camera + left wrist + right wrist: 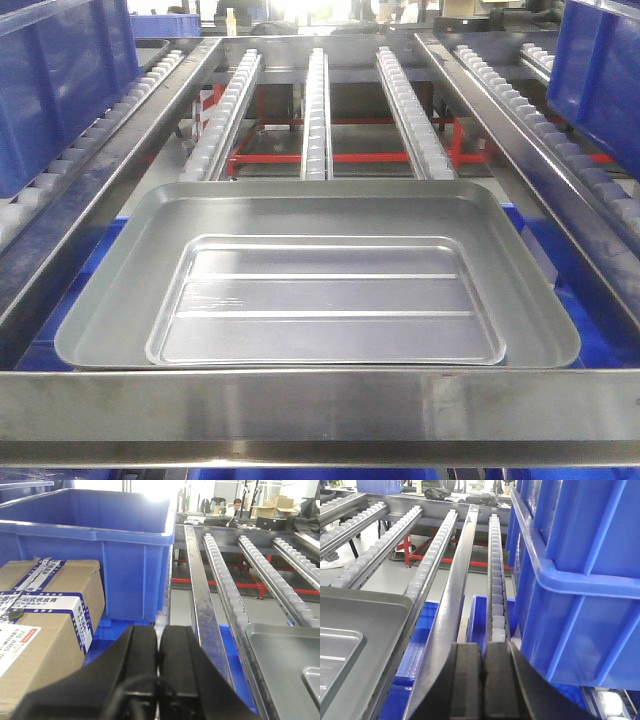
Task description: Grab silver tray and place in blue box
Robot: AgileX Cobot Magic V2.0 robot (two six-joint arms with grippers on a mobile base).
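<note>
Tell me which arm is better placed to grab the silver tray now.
Right, marginally. The silver tray fills more of the right wrist view, just across a steel rail from the right gripper; the left gripper sees only its corner. Both are shut and must open first.

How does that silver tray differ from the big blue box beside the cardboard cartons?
The silver tray is shallow, shiny metal; the blue box is deep, ribbed plastic. The tray lies in the middle lane; the box stands off to the side. Both are rectangular and open-topped.
</note>
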